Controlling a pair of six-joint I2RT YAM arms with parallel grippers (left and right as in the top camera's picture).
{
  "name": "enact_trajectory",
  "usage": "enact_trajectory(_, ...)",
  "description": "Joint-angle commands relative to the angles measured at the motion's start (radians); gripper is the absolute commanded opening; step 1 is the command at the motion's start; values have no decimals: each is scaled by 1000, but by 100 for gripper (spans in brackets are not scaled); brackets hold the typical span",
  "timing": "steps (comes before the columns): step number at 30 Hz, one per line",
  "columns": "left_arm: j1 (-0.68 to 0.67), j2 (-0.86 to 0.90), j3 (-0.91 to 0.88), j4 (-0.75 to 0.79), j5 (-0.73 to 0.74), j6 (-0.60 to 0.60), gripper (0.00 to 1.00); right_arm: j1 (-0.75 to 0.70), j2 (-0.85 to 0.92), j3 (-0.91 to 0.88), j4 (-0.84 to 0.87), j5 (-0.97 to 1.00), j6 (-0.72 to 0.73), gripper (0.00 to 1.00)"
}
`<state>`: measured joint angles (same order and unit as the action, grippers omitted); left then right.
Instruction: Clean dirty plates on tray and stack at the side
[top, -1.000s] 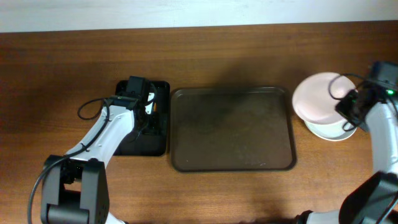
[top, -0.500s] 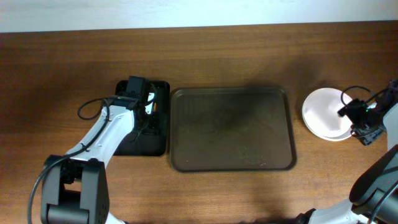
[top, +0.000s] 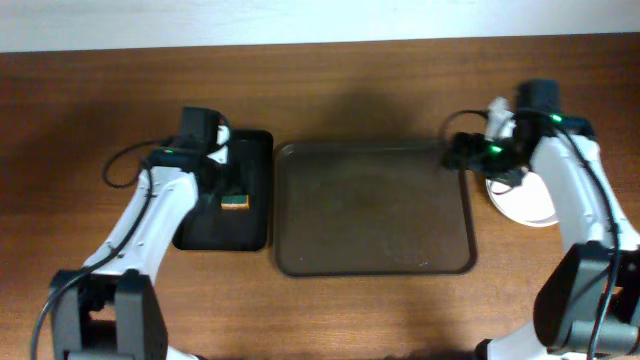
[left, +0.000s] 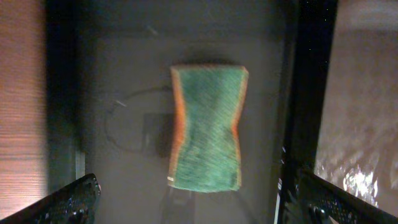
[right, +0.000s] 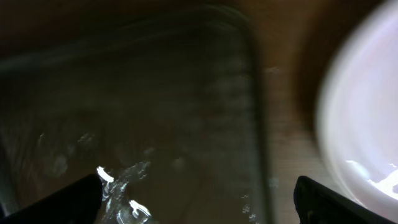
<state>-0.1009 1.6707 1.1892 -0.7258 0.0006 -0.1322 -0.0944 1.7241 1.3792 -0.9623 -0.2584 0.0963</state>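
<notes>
Brown wood makes up the table (top: 100, 80), and across its middle lies the tray (top: 370, 215), brown too, with rounded corners and a low rim. We see wet glints on its floor in the right wrist view. Just beside its right rim, toward the table's right edge, sit the plates (top: 518, 203), white and round. The right arm crosses over them, so we cannot count them or say whether they touch the tray. Just beside the tray's left rim stands a smaller black tray (top: 245, 232), and on its floor a sponge (left: 206, 134) lies flat, green on top with orange sides.

Our left gripper (left: 196, 208) hangs over that sponge. Its fingers (left: 71, 205) are spread wide, one tip at each lower corner of the wrist view, with the sponge ahead of them and apart from both tips. They pinch nothing, and they do not touch the black tray.

Our right gripper (right: 199, 202) hangs over the tray's far right corner, and a plate's edge shows white and blurred on the right of its wrist view. Its fingers (right: 65, 202) stand just as far apart and hold nothing. The tray's rim runs down between them. The tips do not touch the tray.
</notes>
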Motion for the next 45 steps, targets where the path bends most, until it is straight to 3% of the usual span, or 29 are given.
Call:
enact_trajectory(1, 45, -47, 29, -74, 63, -13, 99, 126, -42, 85, -69, 98, -32, 99)
enact_trajectory(6, 47, -97, 29, -222, 63, -12, 100, 177, -112, 85, -137, 103, 32, 99)
enact_trajectory(10, 45, -198, 0, -245, 63, -13, 100, 212, -234, 62, -163, 167, 60, 99)
enact_trajectory(21, 45, -839, -281, -94, 63, -9, 99, 327, -856, -215, -83, 323, 77, 99)
enact_trajectory(26, 45, -991, -286, -101, 63, -9, 99, 327, -990, -216, -98, 323, 77, 99)
enact_trajectory(45, 45, -1032, -286, -102, 64, -9, 100, 315, -1043, -220, -121, 323, 77, 99)
